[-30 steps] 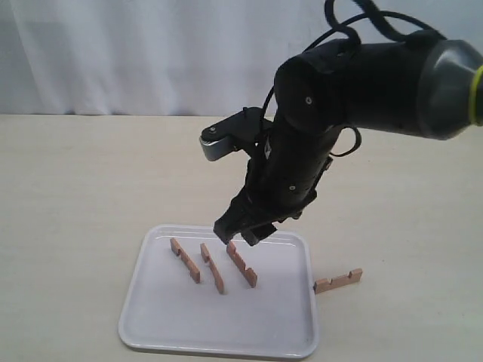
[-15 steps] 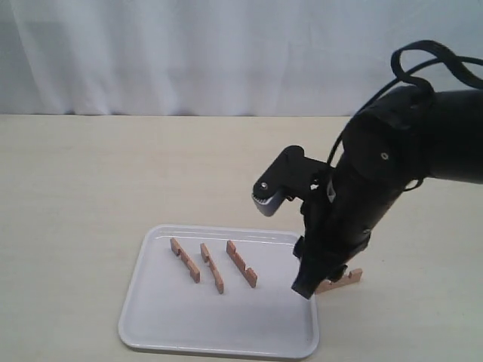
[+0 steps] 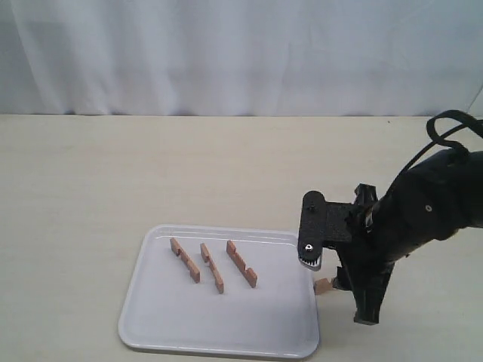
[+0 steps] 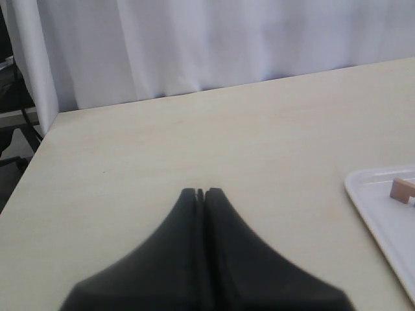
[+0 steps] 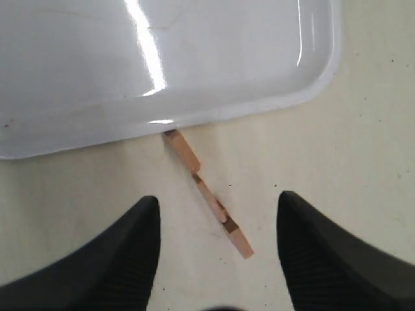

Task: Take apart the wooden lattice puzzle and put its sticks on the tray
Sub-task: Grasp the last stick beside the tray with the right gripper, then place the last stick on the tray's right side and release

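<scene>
Right arm has swung off the tray (image 3: pixel 173 320) and come down low next to it; a second ago it hung above the tray's middle. Nothing else has shifted.

Right gripper (image 5: pixel 217 210): jaws wide apart, holding nothing. The last stick (image 5: pixel 207 194) lies flat on the table (image 3: pixel 113 173) directly between the two fingers, touching neither. It runs at a slant to the line the fingers would close along. Its far end, away from the claw, butts the tray rim; the near end sits closer to one finger. In the exterior view only that one end of it (image 3: pixel 324 286) shows, the rest is behind the arm.

The wide opening looks meant to straddle the stick before the pinch. Since the stick is skewed, closing may swivel it, so a small wrist turn would likely help. I can't tell how high the fingertips are above the table.

The three sticks (image 3: pixel 212 267) lie on the tray beyond the claw, side by side and roughly parallel, none touching. The tray strip nearest the claw is bare, probably the spot for the fourth. Disassembly looks done; one pick and place is left.

Left gripper (image 4: pixel 201 194): fingers pressed together on nothing, hovering above bare table with the tray edge off to one side, apparently parked out of the way.
</scene>
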Robot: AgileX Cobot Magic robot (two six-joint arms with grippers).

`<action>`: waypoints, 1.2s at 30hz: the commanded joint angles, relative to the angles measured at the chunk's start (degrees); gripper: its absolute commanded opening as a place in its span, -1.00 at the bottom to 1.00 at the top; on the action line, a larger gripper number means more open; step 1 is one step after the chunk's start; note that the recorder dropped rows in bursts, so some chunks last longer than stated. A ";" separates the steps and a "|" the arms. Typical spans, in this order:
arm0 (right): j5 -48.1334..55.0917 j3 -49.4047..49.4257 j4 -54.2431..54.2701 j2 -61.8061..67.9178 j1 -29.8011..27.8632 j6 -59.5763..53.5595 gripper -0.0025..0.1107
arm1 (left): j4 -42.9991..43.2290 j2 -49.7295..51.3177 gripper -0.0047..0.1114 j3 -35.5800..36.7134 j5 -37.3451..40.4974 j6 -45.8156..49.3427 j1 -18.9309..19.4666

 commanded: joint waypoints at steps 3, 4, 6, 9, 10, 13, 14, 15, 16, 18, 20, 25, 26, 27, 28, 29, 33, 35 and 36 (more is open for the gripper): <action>6.05 -5.11 1.64 8.06 -0.41 -0.68 -0.04 | 0.07 -0.04 -0.92 0.08 -0.53 -0.46 0.00; 6.74 -5.61 1.64 8.75 -0.41 -0.68 -0.04 | 0.07 -0.04 -0.92 0.08 -0.53 -0.46 0.00; 6.59 -6.45 1.53 11.00 -0.41 -0.78 -0.04 | 0.07 -0.04 -0.92 0.08 -0.53 -0.46 0.00; 5.80 -6.45 1.53 12.15 -0.41 -1.17 -0.04 | 0.07 -0.04 -0.92 0.08 -0.53 -0.46 0.00; 5.79 -6.45 1.38 12.59 -0.41 -1.17 -0.04 | 0.07 -0.04 -0.92 0.08 -0.53 -0.46 0.00; 4.67 -6.45 0.74 12.95 -0.41 -1.67 -0.19 | 0.07 -0.04 -0.92 0.08 -0.53 -0.46 0.00; 4.67 -6.45 0.74 12.95 -0.41 -2.80 -0.35 | 0.07 -0.04 -0.92 0.08 -0.53 -0.46 0.00; 4.67 -6.45 0.74 12.95 -0.41 -4.03 -0.70 | 0.07 -0.04 -0.92 0.08 -0.53 -0.46 0.00; 4.67 -6.45 0.74 12.95 -0.41 -4.02 -0.86 | 0.07 -0.04 -0.92 0.08 -0.53 -0.46 0.00; 5.18 -6.45 0.74 12.95 -0.41 -2.72 -0.88 | 0.07 -0.04 -0.92 0.08 -0.53 -0.46 0.00; 7.07 -6.45 1.40 12.28 0.13 -1.55 -0.87 | 0.07 -0.04 -0.92 0.08 -0.53 -0.46 0.00; 10.31 -6.45 1.59 6.94 2.87 2.37 -0.87 | 0.07 -0.04 -0.92 0.08 -0.53 -0.46 0.00; 10.47 -6.45 1.79 5.10 3.82 4.00 -0.87 | 0.07 -0.04 -0.92 0.08 -0.53 -0.46 0.00; 10.76 -6.45 1.79 3.88 4.53 5.06 -0.87 | 0.07 -0.04 -0.92 0.08 -0.53 -0.46 0.00; 10.89 -6.45 1.79 2.42 5.28 6.39 -0.87 | 0.07 -0.04 -0.92 0.08 -0.53 -0.46 0.00; 10.98 -6.45 1.79 1.02 6.36 7.87 -0.87 | 0.07 -0.04 -0.92 0.08 -0.53 -0.46 0.00; 11.10 -6.45 1.79 -3.26 9.43 12.72 -0.87 | 0.07 -0.04 -0.92 0.08 -0.53 -0.46 0.00; 11.11 -6.45 1.79 -4.78 10.76 15.05 -0.87 | 0.07 -0.04 -0.92 0.08 -0.53 -0.46 0.00; 11.11 -6.63 1.79 -5.21 11.32 15.89 -0.87 | 0.07 -0.04 -0.92 0.08 -0.53 -0.46 0.00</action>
